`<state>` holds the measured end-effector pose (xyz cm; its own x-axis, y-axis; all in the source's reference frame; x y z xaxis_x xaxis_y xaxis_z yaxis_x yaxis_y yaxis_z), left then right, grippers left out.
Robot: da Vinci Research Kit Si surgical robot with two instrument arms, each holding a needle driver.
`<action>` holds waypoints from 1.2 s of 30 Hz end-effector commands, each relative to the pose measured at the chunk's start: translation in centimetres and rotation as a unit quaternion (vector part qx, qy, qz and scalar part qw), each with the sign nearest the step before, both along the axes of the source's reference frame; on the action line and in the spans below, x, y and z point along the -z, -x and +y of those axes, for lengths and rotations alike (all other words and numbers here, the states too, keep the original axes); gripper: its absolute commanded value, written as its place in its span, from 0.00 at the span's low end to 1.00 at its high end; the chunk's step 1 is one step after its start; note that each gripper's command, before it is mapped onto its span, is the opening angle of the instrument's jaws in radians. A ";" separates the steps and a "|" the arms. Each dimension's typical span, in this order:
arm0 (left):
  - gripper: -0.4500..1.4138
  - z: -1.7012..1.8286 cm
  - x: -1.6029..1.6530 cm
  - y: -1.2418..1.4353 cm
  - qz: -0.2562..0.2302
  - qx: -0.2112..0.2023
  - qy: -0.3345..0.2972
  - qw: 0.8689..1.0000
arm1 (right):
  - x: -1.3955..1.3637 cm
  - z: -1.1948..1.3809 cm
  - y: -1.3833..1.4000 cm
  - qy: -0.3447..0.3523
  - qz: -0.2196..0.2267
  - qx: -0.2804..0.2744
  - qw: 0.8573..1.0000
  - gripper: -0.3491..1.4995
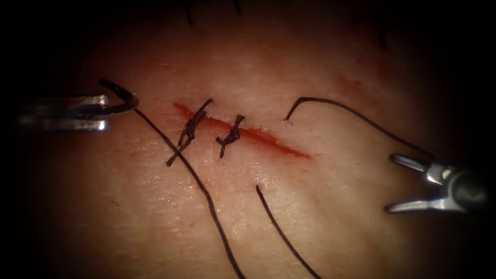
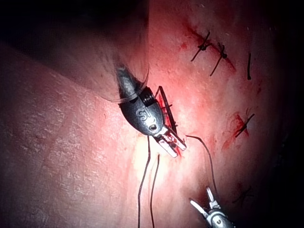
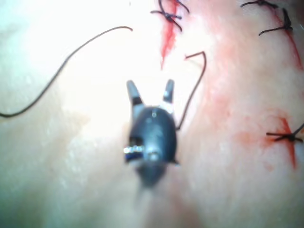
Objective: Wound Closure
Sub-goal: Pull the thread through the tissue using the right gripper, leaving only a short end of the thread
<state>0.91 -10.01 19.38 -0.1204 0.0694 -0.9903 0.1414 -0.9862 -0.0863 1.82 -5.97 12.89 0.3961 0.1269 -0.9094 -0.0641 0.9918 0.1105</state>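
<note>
- I count two tools. My left tool point(image 1: 101, 111) sits well left of the cut point(image 1: 243, 132), jaws clamped on the curved needle point(image 1: 121, 98) near the middle of its curve.
- One needle: it is clear of the tissue point(image 1: 155, 206), held above the surface left of the cut, with one dark end rising above the jaws and the rest of its curve passing between them.
- My right tool point(image 1: 400, 183) is at the right, lower than the cut, jaws spread wide and holding nothing; the right wrist view shows the same two fingers point(image 3: 133, 90) parted.
- One cut, running from upper left to lower right, with red fluid point(image 1: 279, 144) along its open right end.
- Two knotted stitches point(image 1: 230, 135) cross the cut's left half, each with short cut ends sticking out.
- Thread point(image 1: 206, 196): one strand trails from the needle down past the left stitch; a second stretch runs up into the tissue below the cut; a third strand point(image 1: 341, 108) comes up out of the tissue just above the cut's right part and runs toward my right tool.
- In the left wrist view I see my left tool point(image 2: 171, 142) close up and two further stitched spots point(image 2: 244, 126) elsewhere on the tissue.
</note>
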 end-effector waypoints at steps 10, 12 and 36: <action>0.00 -0.05 -0.08 0.21 -0.003 -0.004 -0.002 1.000 | -0.55 -0.14 -0.69 0.025 0.011 -0.003 1.000 0.78; 0.00 -0.05 -0.09 0.23 -0.003 -0.004 -0.002 1.000 | -0.56 -0.17 -0.80 0.026 0.016 0.000 1.000 0.77; 0.00 -0.06 -0.11 0.25 -0.004 -0.008 -0.001 1.000 | -0.71 -0.41 -1.48 0.043 0.021 0.039 0.998 0.60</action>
<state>0.71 -10.02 19.44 -0.1140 0.0676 -0.9912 0.1581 -0.9837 -0.0853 3.23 -6.36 13.56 0.3685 0.0172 -0.9295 0.0149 0.9996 0.0244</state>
